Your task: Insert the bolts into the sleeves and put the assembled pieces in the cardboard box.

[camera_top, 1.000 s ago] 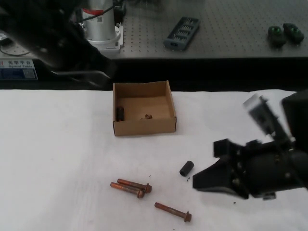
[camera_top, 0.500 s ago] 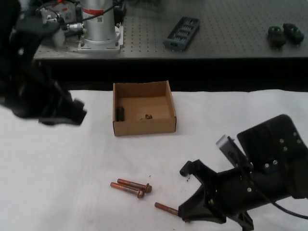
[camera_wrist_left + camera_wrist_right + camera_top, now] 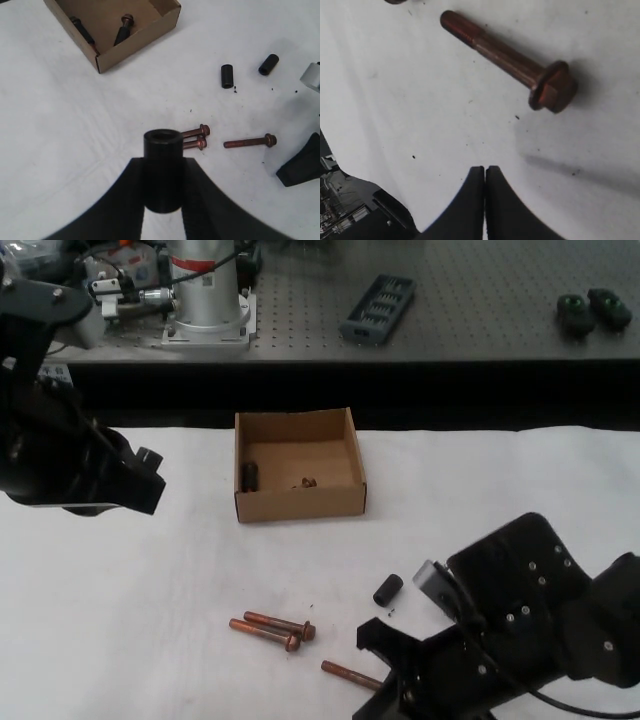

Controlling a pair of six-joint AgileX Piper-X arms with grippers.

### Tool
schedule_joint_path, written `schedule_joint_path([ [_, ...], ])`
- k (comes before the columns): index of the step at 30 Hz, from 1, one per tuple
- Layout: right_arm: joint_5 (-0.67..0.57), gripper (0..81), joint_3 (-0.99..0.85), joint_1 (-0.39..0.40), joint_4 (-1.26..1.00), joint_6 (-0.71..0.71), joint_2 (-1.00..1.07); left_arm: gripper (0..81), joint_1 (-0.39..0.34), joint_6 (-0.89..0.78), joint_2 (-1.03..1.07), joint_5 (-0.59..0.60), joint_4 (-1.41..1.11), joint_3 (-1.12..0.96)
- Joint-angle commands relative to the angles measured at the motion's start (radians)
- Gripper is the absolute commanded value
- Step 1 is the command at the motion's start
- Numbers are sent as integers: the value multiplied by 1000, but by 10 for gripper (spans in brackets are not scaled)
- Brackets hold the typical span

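My left gripper point(image 3: 163, 172) is shut on a black sleeve point(image 3: 162, 145), held upright above the white cloth, left of the cardboard box point(image 3: 300, 502). The box point(image 3: 140, 42) holds two dark assembled pieces point(image 3: 122, 31). Two copper bolts point(image 3: 272, 628) lie side by side on the cloth, with a third bolt point(image 3: 348, 673) to their right. My right gripper point(image 3: 485, 172) is shut and holds nothing, close to this single bolt point(image 3: 512, 62) near its head. Two loose black sleeves point(image 3: 227, 76) lie beyond the bolts. One of them point(image 3: 388, 589) sits just beside the right arm point(image 3: 520, 650).
White cloth covers the bench around the box. Behind it a dark perforated table carries a metal cylinder point(image 3: 205, 285), a blue rack point(image 3: 378, 305) and green parts point(image 3: 592, 310). Open cloth lies to the left of the bolts.
The left arm has shifted a little over the cloth to the left of the box. The right arm has moved toward the near edge and now covers the single bolt's head.
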Motion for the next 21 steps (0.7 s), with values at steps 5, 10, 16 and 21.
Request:
schedule_joint_path([
  [5, 37, 19, -78, -10, 124, -117, 1, 6, 2, -9, -29, 9, -15, -3],
  [10, 147, 19, -164, -10, 304, -277, 1, 6, 2, -9, -29, 9, -15, -3],
  [16, 257, 19, -223, -10, 400, -403, 8, 6, 2, -9, -29, 9, -15, -3],
  [21, 241, 19, -268, -10, 439, -424, 52, 6, 2, -9, -28, 9, -13, -3],
])
